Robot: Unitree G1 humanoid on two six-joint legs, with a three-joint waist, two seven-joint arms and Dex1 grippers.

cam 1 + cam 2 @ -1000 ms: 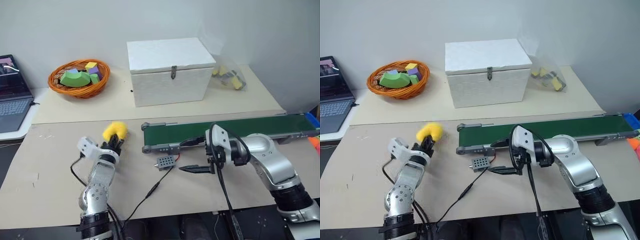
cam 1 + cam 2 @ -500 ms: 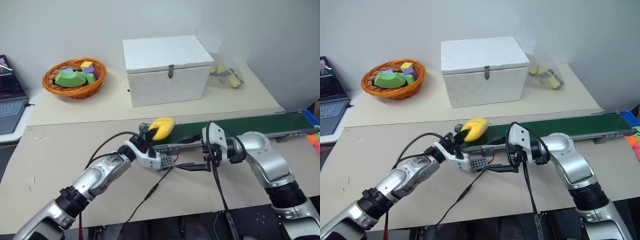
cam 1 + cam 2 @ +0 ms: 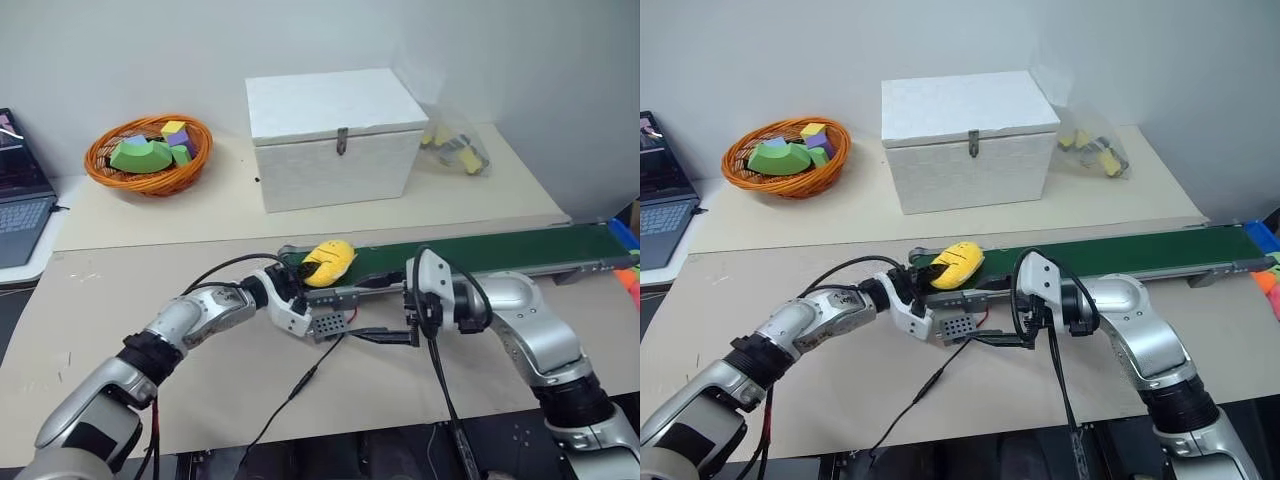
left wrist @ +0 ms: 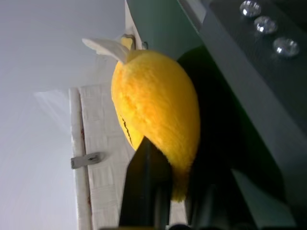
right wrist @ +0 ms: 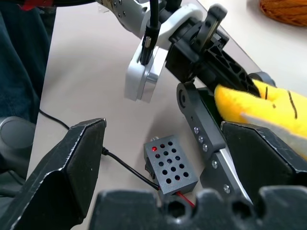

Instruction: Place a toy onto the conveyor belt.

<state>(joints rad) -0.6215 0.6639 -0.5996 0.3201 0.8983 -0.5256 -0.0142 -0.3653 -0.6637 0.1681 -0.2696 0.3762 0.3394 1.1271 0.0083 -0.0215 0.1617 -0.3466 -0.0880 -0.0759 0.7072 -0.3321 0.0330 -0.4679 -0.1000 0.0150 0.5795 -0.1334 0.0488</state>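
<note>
The toy (image 3: 328, 262) lies on the conveyor belt (image 3: 500, 250), at its roller end beside the grey control box (image 3: 331, 325). My left gripper (image 3: 296, 277) touches it — whether gripping, I cannot tell. My right gripper (image 5: 168, 158) stands wide open and empty — its wrist view shows the box's red light.

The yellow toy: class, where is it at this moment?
The yellow toy lies on the left end of the conveyor belt, at the left claw, in front of the white box.
</note>
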